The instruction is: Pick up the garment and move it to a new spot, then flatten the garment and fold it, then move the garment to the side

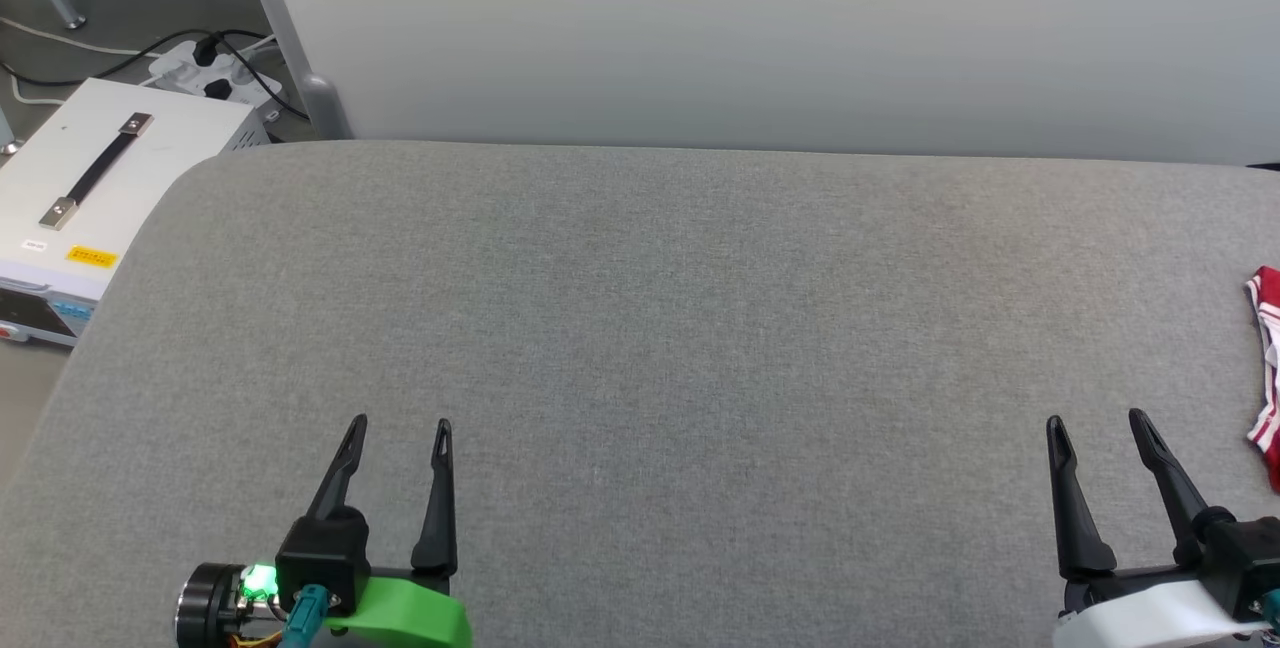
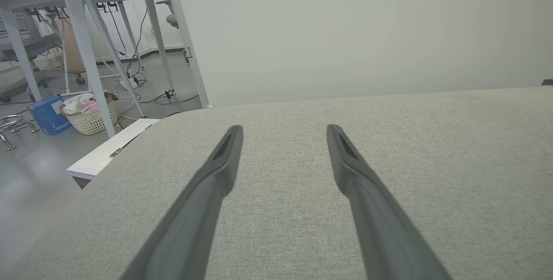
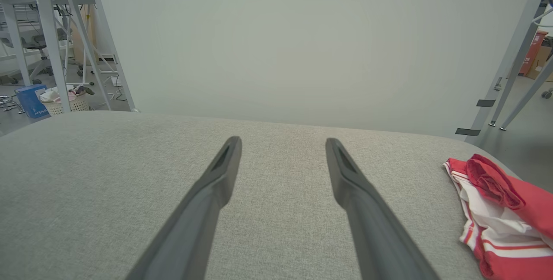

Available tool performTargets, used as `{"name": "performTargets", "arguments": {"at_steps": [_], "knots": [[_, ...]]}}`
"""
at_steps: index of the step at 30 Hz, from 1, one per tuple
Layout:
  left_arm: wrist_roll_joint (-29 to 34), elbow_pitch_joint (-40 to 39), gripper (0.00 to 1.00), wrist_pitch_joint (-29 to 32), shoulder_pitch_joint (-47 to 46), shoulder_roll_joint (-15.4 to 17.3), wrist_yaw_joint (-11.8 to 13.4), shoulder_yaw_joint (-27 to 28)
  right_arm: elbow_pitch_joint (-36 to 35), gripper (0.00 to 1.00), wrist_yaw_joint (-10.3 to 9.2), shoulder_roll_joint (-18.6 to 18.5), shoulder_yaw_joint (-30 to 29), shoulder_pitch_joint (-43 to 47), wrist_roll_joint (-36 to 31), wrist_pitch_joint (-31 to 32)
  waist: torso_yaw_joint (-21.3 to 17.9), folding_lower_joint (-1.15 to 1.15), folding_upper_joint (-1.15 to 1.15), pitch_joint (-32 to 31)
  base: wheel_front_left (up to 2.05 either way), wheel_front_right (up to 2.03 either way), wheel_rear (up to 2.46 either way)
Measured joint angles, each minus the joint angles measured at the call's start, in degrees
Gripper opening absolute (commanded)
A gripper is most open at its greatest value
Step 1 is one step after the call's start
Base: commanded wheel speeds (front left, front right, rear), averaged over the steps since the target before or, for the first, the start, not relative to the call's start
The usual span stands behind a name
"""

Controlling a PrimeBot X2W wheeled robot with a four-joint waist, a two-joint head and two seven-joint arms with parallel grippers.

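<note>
Left gripper (image 1: 401,420): nearest to us at the lower left, low over the grey pad (image 1: 640,328); its two dark fingers stand spread wide with nothing between them.
Right gripper (image 1: 1095,416): nearest at the lower right, likewise spread wide and empty, clear of the cloth.
Garment (image 1: 1270,358): a red and white bundle with striped trim, bunched in loose layers at the pad's far right edge. It lies near the right gripper on its right, not touching it, and well apart from the left one.
Step in hand: we cannot settle it. A rumpled heap at the side fits a garment waiting to be lifted to a new spot. It also fits one already handled and set aside, though the bundle looks loose for a fold.
Next move: we name none, since the two readings part here. We judge that any reach for the cloth would fall to the right arm, and that soft layers so near the edge could slip or drag.
Writing on the garment: none that we can read on the folds turned toward us.
Other labels: a yellow sticker (image 1: 91,255) on the white case (image 1: 140,163), print on a blue box (image 2: 45,116) beside a basket (image 2: 90,120), and marks on a red carton (image 3: 535,51), all too small to read.
</note>
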Motion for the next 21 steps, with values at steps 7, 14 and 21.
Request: {"name": "performTargets", "arguments": {"at_steps": [7, 14, 21], "knots": [[-0.82, 0.26, 1.0, 0.0, 1.08, -0.59, -0.81, 0.2, -1.51, 1.0, 0.0, 0.63, -0.57, 1.9, -0.75, 0.0, 0.14, 0.0, 0.0, -0.62, 0.0, 0.0, 0.0], [-0.92, 0.41, 1.0, 0.01, 1.09, -1.02, -1.56, 0.29, -1.51, 1.0, 0.0, 0.92, -0.57, 2.09, -0.91, 0.0, 0.38, 0.0, 0.0, -0.57, 0.0, 0.0, 0.0], [-0.91, 0.48, 0.0, 0.11, 1.07, -1.09, -1.55, 0.35, -1.47, 0.0, 0.0, 0.92, -0.57, 2.09, -0.92, 0.1, 0.4, 0.0, 0.0, -0.47, 0.0, 0.0, 0.0]]}}
